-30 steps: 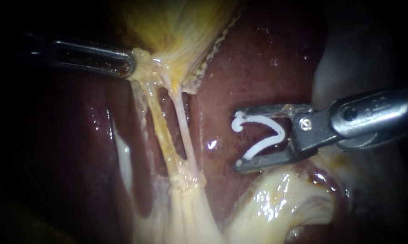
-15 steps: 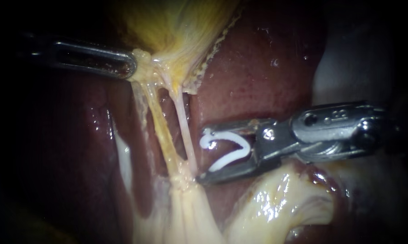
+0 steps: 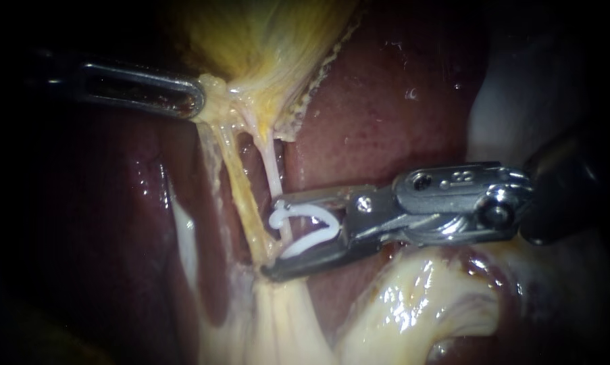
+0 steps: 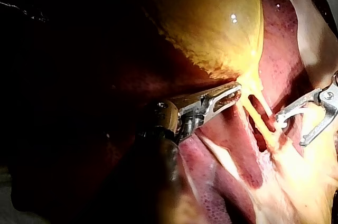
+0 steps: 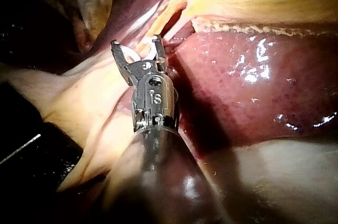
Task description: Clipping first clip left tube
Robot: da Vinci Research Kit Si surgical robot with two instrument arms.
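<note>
Clip [image 3: 309,240] partly hides the paler tube [image 3: 269,159].

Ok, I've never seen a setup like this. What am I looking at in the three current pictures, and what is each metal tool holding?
This is a surgical robot working on a pig's liver and gallbladder. The endoscope view looks at the tissue from close up. The two wrist views come from a camera on each instrument's arm, so each shows its own instrument from behind. The dark red mass is the liver and the yellow sac is the gallbladder. Two thin tubes run down from the sac: a yellower tube and a paler tube. The left instrument has its jaws shut on the gallbladder's lower end. The right instrument carries an open white clip between its jaws. The clip's mouth appears to sit around the paler tube, not yet closed.
</note>
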